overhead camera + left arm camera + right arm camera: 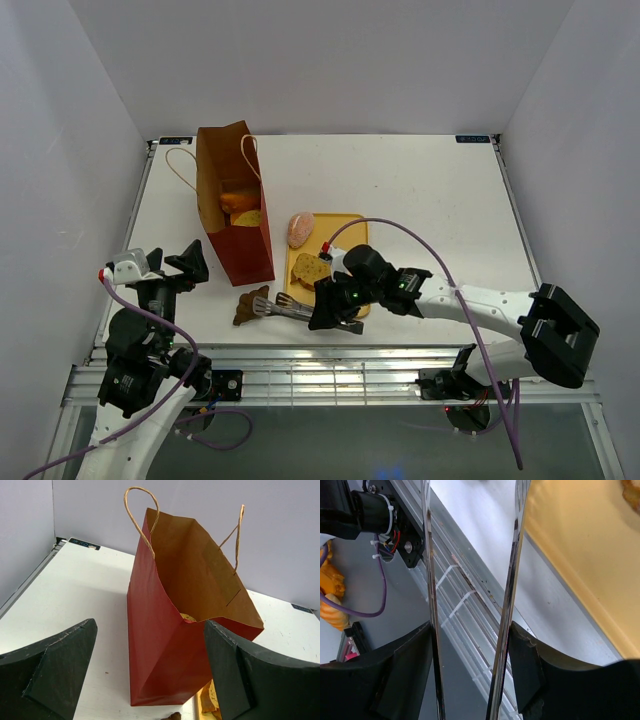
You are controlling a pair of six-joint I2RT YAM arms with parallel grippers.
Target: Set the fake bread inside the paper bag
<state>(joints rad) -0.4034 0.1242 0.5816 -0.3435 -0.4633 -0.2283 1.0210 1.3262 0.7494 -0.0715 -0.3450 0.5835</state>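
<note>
The paper bag (236, 215) stands upright and open at the table's left, with fake bread (241, 204) inside it. A pink roll (300, 229) and a speckled slice (311, 270) lie on the yellow tray (346, 229). A brown croissant (250, 305) rests on the table in front of the bag. My right gripper (331, 311) is part open around silver tongs (291, 307), whose tips reach the croissant. Both tong arms (512, 590) sit between its fingers (525, 655). My left gripper (150, 625) is open and faces the bag (170, 645) with nothing held.
The tray's near corner (580, 555) is beside the tongs. The table's front rail (465, 595) and the arm bases run just below them. White walls close in the table on three sides.
</note>
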